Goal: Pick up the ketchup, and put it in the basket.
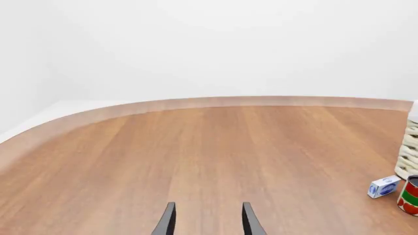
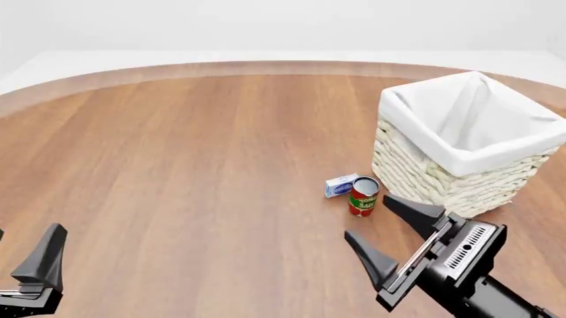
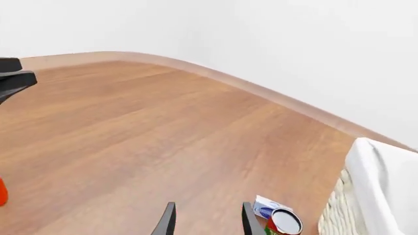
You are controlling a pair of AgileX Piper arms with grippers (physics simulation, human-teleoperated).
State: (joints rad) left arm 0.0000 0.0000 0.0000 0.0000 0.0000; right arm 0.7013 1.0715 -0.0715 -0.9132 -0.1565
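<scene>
The basket (image 2: 423, 177), cream wicker with a white cloth liner, stands at the right of the table; its corner also shows in the right wrist view (image 3: 382, 171). A red-orange sliver (image 3: 2, 192) at the edge of the right wrist view may be the ketchup; the front view does not show the ketchup. My right gripper (image 2: 367, 216) hovers open and empty just short of the basket's near-left corner. My left gripper (image 2: 22, 255) is open and empty at the near left, far from the basket.
A short red-and-green tomato sauce can (image 2: 364, 195) and a small blue-and-white box (image 2: 340, 185) sit against the basket's near-left side, just beyond my right gripper. The round wooden table's far rim (image 2: 265, 66) curves across the back.
</scene>
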